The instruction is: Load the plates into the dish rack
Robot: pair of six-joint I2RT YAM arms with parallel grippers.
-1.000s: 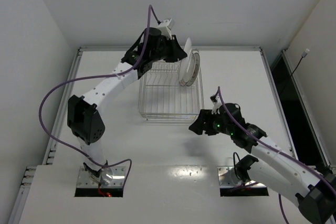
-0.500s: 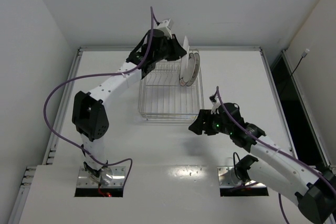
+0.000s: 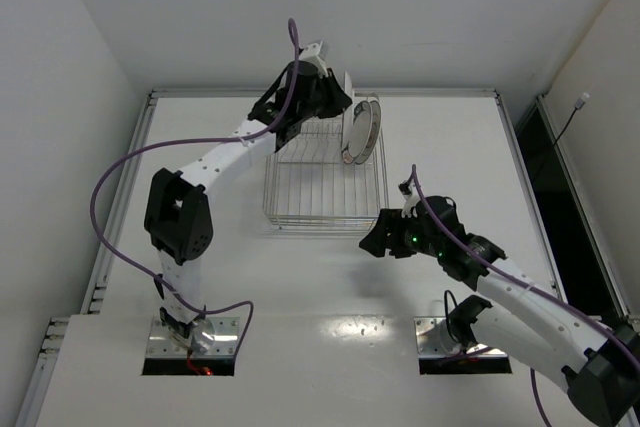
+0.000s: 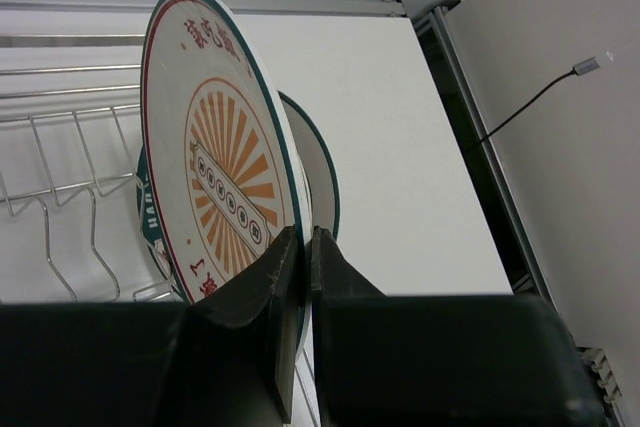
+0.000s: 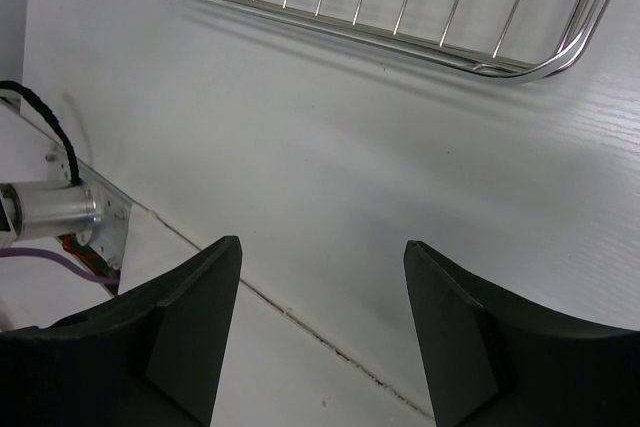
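Note:
My left gripper (image 3: 343, 99) (image 4: 304, 243) is shut on the edge of the orange-striped plate (image 4: 225, 172) and holds it upright over the far right end of the dish rack (image 3: 322, 182). In the top view this plate (image 3: 352, 132) stands just left of the plates in the rack (image 3: 372, 129). A plate with a dark rim (image 4: 322, 179) stands right behind it. Another dark-rimmed plate (image 4: 150, 219) shows partly at its lower left. My right gripper (image 3: 374, 238) (image 5: 320, 252) is open and empty over the table, by the rack's near right corner (image 5: 500, 62).
The rack's wire tines (image 4: 85, 192) to the left of the plates hold nothing. A raised rail (image 3: 320, 93) runs along the table's far edge. A cable and a metal fitting (image 5: 50, 209) lie by my left arm's base.
My left arm has moved its hand down and a little to the right, and its elbow has risen. The held plate now stands more upright and closer to the racked plates. The right arm has not moved.

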